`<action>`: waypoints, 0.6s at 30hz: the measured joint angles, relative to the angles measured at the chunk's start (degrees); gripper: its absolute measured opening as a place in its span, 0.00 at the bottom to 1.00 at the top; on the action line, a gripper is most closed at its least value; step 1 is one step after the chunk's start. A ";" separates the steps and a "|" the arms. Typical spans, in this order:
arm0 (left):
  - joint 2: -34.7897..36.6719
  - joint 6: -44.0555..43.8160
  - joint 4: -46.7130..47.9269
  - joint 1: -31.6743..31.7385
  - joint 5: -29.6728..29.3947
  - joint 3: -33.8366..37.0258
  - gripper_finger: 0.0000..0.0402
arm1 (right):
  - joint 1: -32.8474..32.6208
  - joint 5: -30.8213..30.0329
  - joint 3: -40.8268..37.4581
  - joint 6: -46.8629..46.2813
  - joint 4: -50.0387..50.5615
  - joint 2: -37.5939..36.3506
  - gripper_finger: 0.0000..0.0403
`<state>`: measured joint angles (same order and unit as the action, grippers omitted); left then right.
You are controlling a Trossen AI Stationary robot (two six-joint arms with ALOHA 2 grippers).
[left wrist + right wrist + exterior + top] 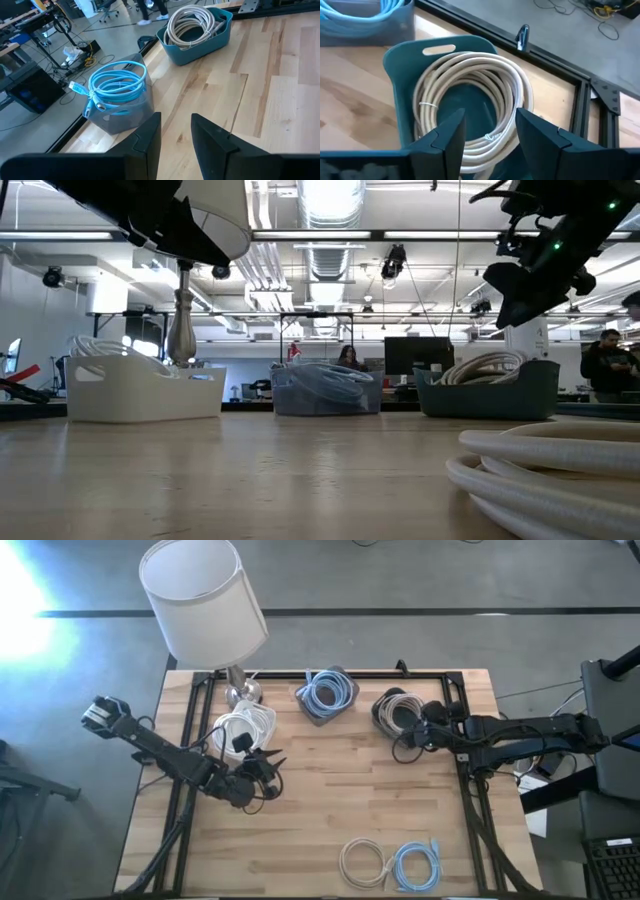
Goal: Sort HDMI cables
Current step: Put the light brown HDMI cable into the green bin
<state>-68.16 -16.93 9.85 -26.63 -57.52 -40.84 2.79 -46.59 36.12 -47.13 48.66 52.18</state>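
The HDMI cables are distributed over five locations. White coils (243, 727) lie in a white bin (140, 388) at the table's rear left, next to the lamp base (242, 692). Light blue coils (118, 86) fill a translucent grey bin (125, 112) at rear centre. Beige coils (472, 95) sit in a teal bin (400, 80) at rear right. Two loose coils remain on the wooden table (330, 790) at the front edge: a beige coil (364, 862) and, touching it, a light blue coil (416, 865).

The right gripper (487, 131) hangs directly above the teal bin, fingers spread moderately and holding nothing. The left gripper (176, 134) hovers over bare table just in front of the white bin, fingers narrowly parted and empty.

The lamp shade (203, 597) overhangs the rear left corner and covers part of that area from above. In the low view, the loose beige coil fills the lower right foreground, probably masking part of the table behind it. People appear in the room beyond.
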 joint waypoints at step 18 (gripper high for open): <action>0.00 0.00 0.00 0.44 -0.06 0.00 0.27 | -6.08 19.61 0.00 17.29 -31.36 1.76 0.43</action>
<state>-68.16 -16.93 9.85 -26.19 -57.57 -40.84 -3.29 -26.98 36.12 -29.83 17.30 53.95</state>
